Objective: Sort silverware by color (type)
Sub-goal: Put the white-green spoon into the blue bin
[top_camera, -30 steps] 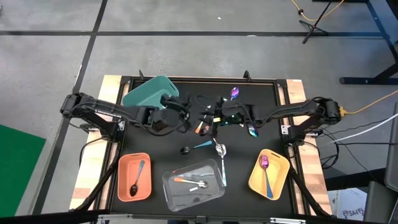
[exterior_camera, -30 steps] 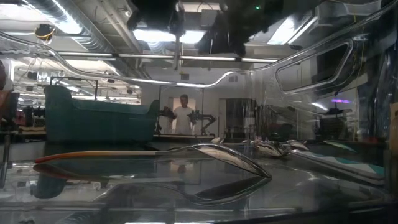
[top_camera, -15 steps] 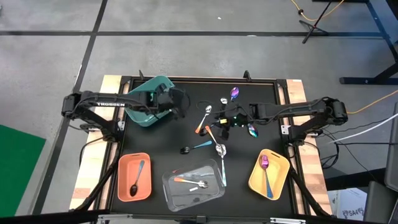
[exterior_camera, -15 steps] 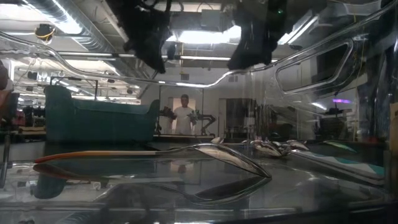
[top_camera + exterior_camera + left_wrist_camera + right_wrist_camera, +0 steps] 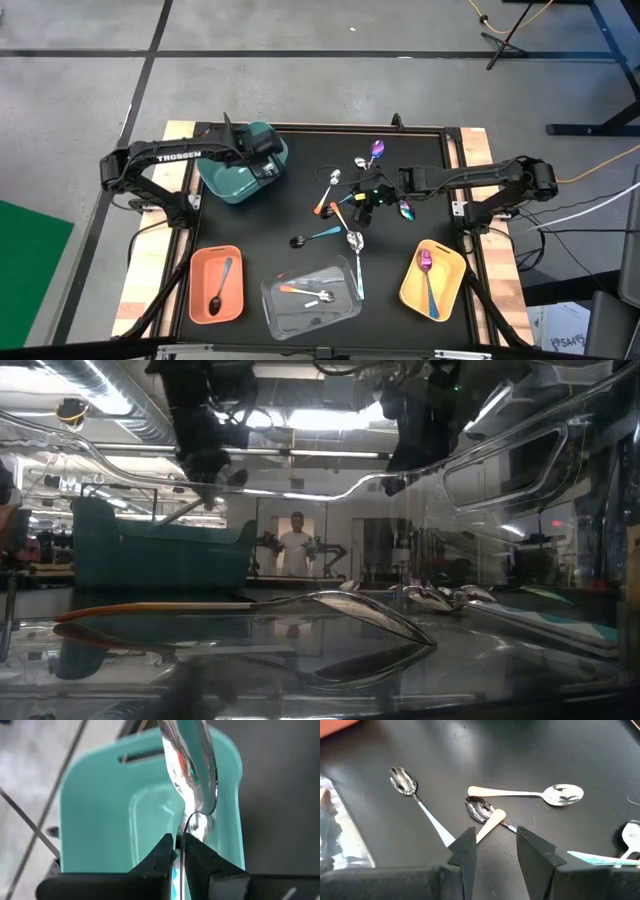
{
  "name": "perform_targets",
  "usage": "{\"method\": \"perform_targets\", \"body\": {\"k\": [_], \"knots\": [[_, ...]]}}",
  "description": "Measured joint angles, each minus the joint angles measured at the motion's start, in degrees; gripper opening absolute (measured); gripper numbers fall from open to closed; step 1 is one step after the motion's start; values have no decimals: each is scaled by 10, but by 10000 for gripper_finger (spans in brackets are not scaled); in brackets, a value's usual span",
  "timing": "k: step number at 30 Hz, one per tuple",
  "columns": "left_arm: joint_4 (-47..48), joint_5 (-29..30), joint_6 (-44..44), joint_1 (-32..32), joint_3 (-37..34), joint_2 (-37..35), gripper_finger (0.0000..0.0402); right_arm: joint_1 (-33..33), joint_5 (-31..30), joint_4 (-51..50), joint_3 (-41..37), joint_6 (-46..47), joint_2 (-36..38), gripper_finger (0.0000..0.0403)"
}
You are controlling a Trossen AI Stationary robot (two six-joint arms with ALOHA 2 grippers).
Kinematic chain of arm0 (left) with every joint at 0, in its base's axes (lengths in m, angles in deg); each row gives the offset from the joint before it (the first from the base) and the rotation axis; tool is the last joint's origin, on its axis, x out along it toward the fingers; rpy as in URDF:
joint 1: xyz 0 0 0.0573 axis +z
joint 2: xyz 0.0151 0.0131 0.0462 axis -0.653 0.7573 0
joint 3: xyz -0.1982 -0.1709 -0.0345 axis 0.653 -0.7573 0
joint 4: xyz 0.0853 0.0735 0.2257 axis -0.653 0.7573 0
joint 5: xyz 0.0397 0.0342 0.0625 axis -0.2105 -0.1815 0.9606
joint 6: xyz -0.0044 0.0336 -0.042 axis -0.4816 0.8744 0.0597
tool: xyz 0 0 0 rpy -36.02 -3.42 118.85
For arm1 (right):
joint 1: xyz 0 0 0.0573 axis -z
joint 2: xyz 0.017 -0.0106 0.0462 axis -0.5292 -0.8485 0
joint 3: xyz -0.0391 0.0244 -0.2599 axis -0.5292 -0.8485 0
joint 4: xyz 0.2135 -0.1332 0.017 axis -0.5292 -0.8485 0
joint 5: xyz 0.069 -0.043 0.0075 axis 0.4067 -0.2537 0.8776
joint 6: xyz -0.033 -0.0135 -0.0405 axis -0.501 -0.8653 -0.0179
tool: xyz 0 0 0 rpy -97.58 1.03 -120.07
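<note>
two tools: left [image 5: 179, 851] pinches a silver spoon [image 5: 192, 772] over teal bin [image 5: 100, 815], right [image 5: 495, 851] sits part open.

Shiny silver spoon [image 5: 192, 775]: handle hidden between dark fingers [image 5: 165, 857], bowl tip cut off at frame edge.

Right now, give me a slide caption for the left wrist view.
Left gripper pinching a silver spoon above the teal bin.
</note>
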Motion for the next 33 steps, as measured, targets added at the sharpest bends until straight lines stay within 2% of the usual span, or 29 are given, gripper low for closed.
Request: {"method": "perform_targets", "body": {"k": [5,23,33], "knots": [[17,-34,0,19,0,6,25,0,0,1,0,0,0,127],[53,-57,1,35,0,72,25,0,0,1,0,-2,0,127],[59,-66,2,41,0,74,25,0,-1,1,0,-2,0,127]]}}
